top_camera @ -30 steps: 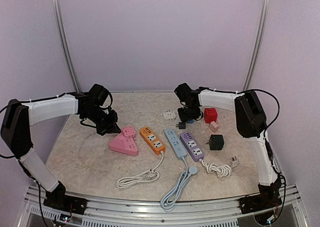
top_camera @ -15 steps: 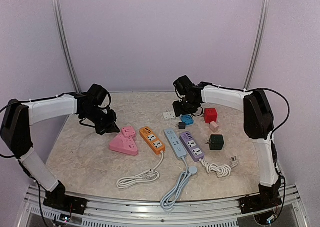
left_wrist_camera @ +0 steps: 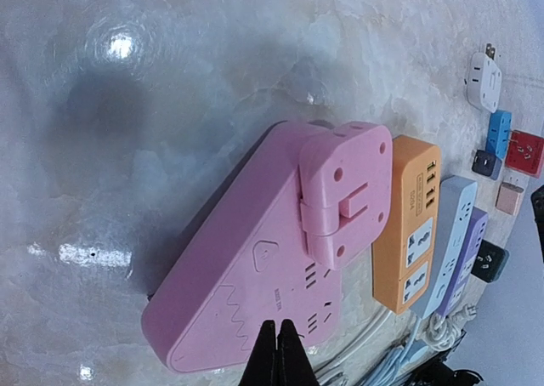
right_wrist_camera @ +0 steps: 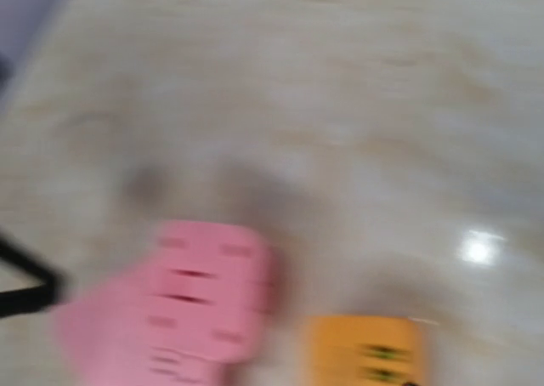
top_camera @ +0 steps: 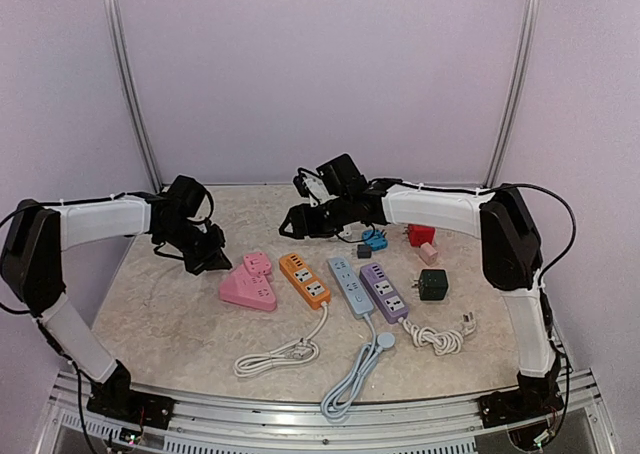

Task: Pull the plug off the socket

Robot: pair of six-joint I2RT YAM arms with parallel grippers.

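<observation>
Pink plug (left_wrist_camera: pixel 344 190) seated on pink socket (left_wrist_camera: pixel 238 292), left of orange strip (left_wrist_camera: pixel 408 233). Left gripper (left_wrist_camera: pixel 277 352) clenched, empty, near socket. Right gripper (top_camera: pixel 297 220): jaws opening. Risk: unrestrained socket lifts with plug.

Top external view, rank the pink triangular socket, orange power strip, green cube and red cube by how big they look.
1. pink triangular socket
2. orange power strip, slightly smaller
3. green cube
4. red cube, which sits farther away and is partly hidden.
</observation>
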